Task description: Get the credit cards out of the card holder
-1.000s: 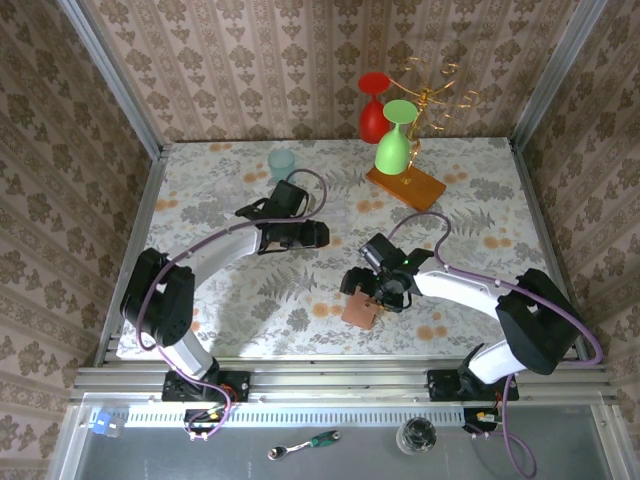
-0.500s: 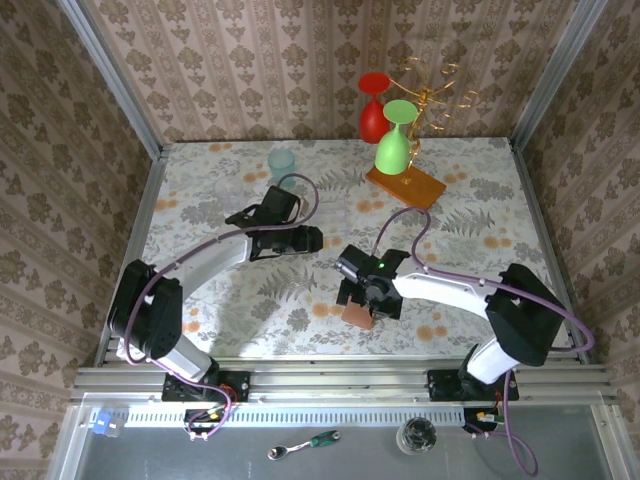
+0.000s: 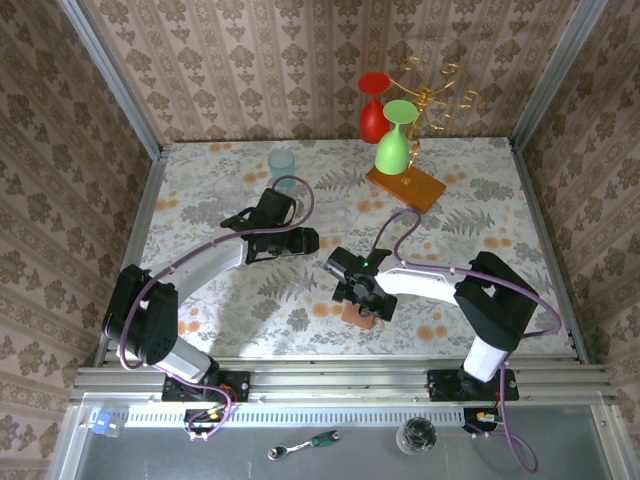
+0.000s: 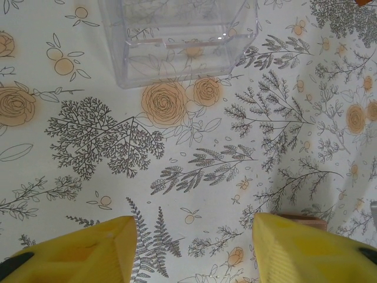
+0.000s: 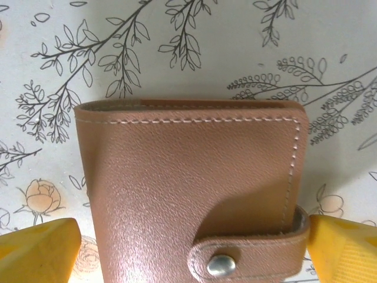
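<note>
— Since a second ago, what has changed?

— Both arms have shifted. My right wrist has turned and dropped a little, staying over the card holder (image 5: pixel 188 188). My left arm has drifted a little to the left. The holder itself seems to lie where it did.

— Where is that?

— Flat on the tabletop (image 3: pixel 480 200), towards the near edge and about midway across, directly under my right wrist. It is closed, with the strap snapped across it by its metal stud (image 5: pixel 221 265).

— And your fingers there?

— My right fingers (image 5: pixel 38 250) are spread wide, one on either side of the holder, straddling it. I cannot tell whether the one at the strap end touches the leather. Nothing is pinched yet.

— The other hand?

— My left fingers (image 4: pixel 76 253) are about half spread with nothing between them, hovering over bare flowered cloth. A clear plastic box (image 4: pixel 177 41) sits just beyond them.

— So how far along are you?

— At the very start, as I judge it. The holder is shut, so the credit cards must be inside. I have yet to steady the holder, pop the snap, fold it open and draw out each card.

— Anything in the way?

— No. The wooden rack base (image 3: pixel 405 187) with its glasses stands well apart, at the back.
</note>
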Controlling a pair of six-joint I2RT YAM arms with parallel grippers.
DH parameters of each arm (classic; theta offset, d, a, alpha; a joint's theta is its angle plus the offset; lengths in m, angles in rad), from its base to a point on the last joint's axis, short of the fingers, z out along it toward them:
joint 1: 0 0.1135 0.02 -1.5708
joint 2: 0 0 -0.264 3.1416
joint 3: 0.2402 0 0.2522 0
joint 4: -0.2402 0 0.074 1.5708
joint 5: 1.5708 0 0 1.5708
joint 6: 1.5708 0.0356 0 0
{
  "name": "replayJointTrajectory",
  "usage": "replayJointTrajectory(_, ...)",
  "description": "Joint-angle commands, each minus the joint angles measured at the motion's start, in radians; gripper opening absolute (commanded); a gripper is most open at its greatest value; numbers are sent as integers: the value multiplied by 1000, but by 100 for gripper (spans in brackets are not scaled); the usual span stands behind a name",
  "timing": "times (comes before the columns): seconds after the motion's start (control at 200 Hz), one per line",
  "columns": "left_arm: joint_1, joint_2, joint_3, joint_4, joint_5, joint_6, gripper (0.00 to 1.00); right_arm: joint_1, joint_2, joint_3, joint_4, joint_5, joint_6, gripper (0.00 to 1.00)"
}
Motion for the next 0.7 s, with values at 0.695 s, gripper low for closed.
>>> replayJointTrajectory(0.695,44,-102,-98,28,3,-43,57,8,23,69,-18,59,-118,79)
